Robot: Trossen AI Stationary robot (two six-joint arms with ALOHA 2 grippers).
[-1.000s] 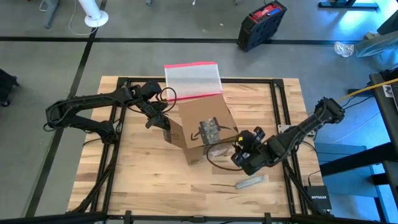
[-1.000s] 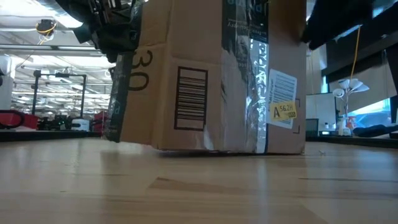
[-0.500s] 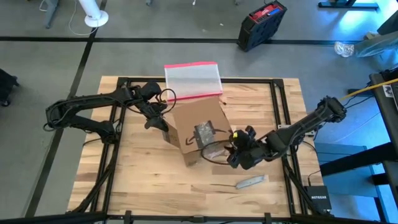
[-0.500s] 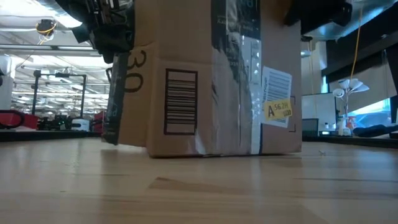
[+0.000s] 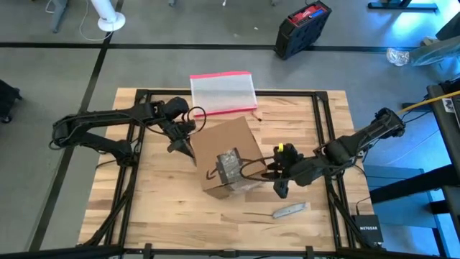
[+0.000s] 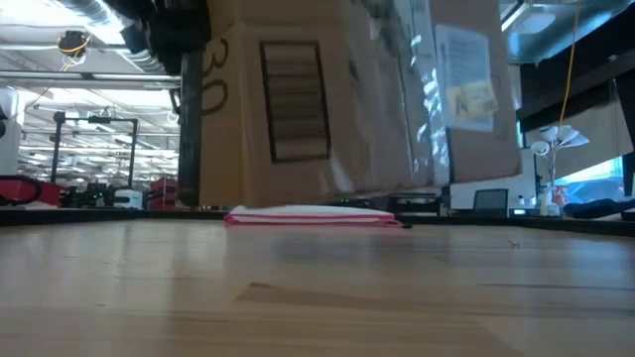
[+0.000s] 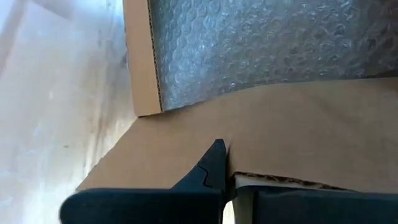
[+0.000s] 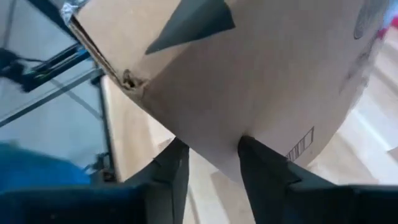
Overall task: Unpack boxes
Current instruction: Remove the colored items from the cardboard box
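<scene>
Brown corrugated box (image 5: pixel 228 157) hangs lifted, pinched between the closed left hand (image 5: pixel 184 142) and right hand (image 5: pixel 271 166).

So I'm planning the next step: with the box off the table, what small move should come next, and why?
Probably tip the brown cardboard box a little further: it hangs clear of the table, pinched between the left end effector and right end effector, with bubble wrap showing inside.

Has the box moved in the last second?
Yes. The box has lifted off the table; the low view now shows the pouch beneath it.
</scene>
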